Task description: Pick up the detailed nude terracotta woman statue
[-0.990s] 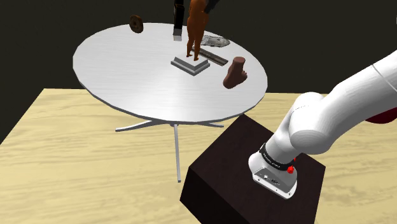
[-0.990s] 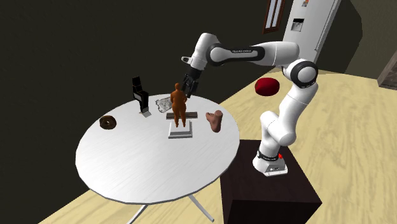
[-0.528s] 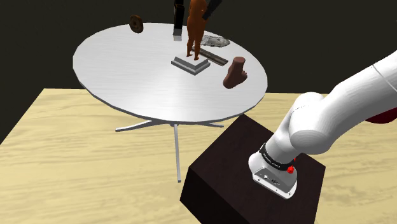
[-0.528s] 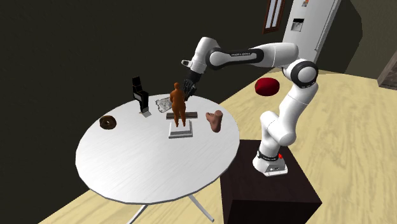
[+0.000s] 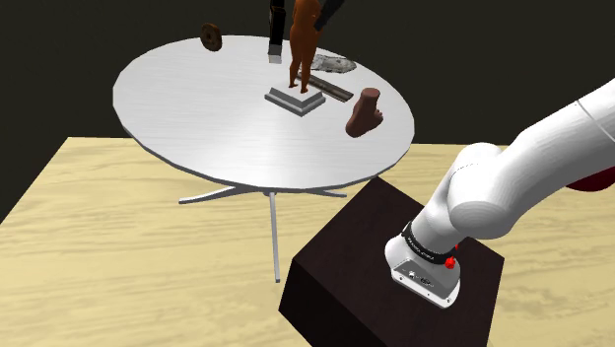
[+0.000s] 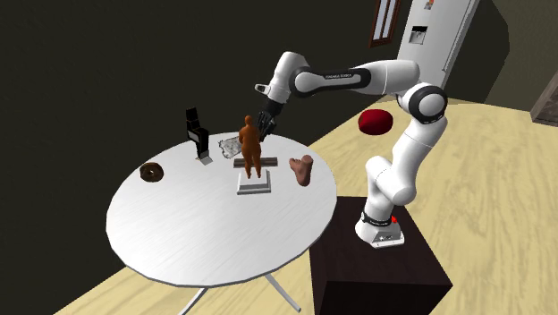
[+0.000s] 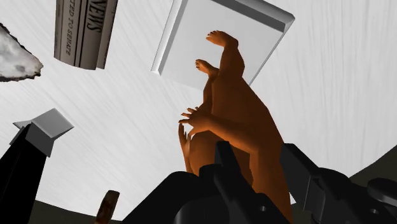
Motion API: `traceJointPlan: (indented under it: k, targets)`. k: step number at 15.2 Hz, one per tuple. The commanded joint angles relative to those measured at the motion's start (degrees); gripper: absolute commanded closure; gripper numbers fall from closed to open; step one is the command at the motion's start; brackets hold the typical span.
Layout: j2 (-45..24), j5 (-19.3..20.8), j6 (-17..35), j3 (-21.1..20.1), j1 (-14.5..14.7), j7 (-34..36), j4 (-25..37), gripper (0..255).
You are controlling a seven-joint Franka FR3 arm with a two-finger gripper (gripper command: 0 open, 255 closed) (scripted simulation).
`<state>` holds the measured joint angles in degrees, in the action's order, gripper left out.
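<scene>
One brown statue (image 7: 238, 118) is clamped between the two fingers of the gripper (image 7: 257, 154), upright on one grey base (image 7: 191, 44); one foot (image 5: 365, 111) is seen nearby.

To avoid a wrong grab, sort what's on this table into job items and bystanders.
For the job: brown woman statue, standing on its pale square base.

Lying about: brown foot model; brown ring; black stand; grey crumpled lump; folded newspaper.
</scene>
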<state>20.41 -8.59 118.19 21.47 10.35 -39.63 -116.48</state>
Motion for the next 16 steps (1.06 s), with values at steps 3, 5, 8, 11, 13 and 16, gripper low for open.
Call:
traceJointPlan:
  k: [3,5,8,11,13,16]
  targets:
    - [-0.44,0.05,-2.69,-0.03,0.10,0.51,3.09,255]
    - [-0.71,0.07,-4.18,-0.04,0.15,0.79,4.87,255]
    - [-1.22,0.04,-6.45,-0.03,0.25,1.18,7.65,255]
    - [-1.85,-0.03,-8.73,0.03,0.37,1.53,10.56,255]
    - [-2.34,-0.11,-10.28,0.10,0.45,1.75,12.57,255]
    - [-2.64,-0.17,-11.17,0.15,0.50,1.87,13.76,255]
